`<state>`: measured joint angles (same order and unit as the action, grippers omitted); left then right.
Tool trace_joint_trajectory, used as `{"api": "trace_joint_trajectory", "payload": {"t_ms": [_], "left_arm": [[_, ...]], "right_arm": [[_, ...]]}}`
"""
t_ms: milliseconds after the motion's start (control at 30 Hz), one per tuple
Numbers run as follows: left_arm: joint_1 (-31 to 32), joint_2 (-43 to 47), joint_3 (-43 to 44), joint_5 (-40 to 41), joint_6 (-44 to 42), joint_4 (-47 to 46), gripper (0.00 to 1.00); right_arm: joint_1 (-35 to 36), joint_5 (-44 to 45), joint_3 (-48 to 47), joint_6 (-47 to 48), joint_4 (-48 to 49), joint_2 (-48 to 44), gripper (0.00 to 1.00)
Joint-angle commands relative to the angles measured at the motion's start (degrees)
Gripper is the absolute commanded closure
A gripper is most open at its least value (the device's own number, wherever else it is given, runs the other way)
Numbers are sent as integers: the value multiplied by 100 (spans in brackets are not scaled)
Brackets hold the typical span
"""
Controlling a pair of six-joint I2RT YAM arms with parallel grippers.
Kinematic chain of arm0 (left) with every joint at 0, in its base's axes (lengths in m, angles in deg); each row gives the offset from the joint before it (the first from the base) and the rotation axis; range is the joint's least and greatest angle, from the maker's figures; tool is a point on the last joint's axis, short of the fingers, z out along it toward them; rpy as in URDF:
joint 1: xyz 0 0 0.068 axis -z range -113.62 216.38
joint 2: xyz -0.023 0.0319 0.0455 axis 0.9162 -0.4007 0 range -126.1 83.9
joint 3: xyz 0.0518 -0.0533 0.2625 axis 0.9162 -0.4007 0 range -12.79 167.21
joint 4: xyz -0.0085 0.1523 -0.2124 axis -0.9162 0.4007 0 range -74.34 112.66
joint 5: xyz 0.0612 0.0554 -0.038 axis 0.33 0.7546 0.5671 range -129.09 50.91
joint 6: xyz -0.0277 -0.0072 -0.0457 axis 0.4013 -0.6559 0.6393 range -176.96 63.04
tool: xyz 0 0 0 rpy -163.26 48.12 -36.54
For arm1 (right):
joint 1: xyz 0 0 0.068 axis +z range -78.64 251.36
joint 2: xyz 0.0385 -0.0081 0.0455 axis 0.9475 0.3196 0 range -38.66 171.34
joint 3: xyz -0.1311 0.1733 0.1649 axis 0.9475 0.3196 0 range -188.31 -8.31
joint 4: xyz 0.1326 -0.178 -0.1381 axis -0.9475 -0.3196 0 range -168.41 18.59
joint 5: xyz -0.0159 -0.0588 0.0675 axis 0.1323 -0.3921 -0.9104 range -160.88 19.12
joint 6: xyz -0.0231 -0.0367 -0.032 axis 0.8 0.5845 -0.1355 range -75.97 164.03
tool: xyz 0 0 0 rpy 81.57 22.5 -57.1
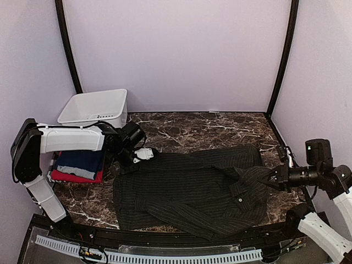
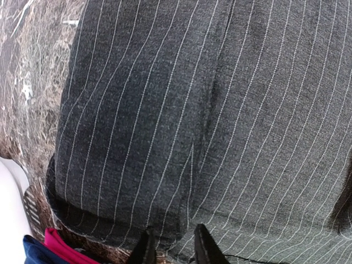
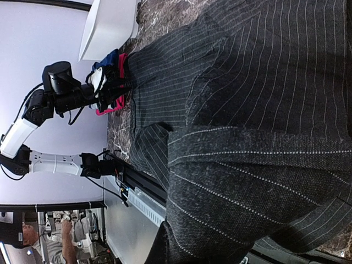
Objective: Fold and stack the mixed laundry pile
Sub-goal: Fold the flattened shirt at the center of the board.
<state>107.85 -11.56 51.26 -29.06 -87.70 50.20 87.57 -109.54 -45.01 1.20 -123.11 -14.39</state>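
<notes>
Marble tabletop (image 1: 192,127) under purple walls, and the pinstriped shirt (image 1: 187,190) lay spread across the middle of it! The left gripper (image 2: 173,248) hovered at the shirt's far-left corner, fingers parted just a crack, with nothing clearly pinched. The right gripper (image 1: 270,180) was clamped tight on the shirt's right edge, where the cloth bunched up. At the left, the navy T-shirt (image 1: 80,160) lay stacked on the red T-shirt (image 1: 74,177), in front of the white bin (image 1: 93,107).
</notes>
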Motion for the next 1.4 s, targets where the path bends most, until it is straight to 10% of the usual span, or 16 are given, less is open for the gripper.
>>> {"api": "trace_joint_trajectory", "payload": {"t_ms": [0, 300, 633, 867, 967, 1367], "left_arm": [[27, 315, 188, -32, 135, -145, 72], [21, 1342, 157, -227, 629, -1353, 42], [19, 1691, 80, -806, 1727, -1878, 33], [10, 1820, -214, -1265, 2549, -2141, 26], [33, 1632, -300, -2125, 3133, -2363, 22], [1501, -236, -81, -2559, 5363, -3030, 33]], "right_arm": [[83, -399, 260, -74, -88, -142, 100], [830, -150, 629, -259, 1184, 791, 100], [1820, 1094, -1234, 975, 1985, 3969, 100], [2158, 993, -2768, 1420, 2368, 6107, 71], [2000, 1362, -3054, 1582, 2352, 6346, 55], [1521, 1292, -3001, 2760, 2060, 6253, 50]]}}
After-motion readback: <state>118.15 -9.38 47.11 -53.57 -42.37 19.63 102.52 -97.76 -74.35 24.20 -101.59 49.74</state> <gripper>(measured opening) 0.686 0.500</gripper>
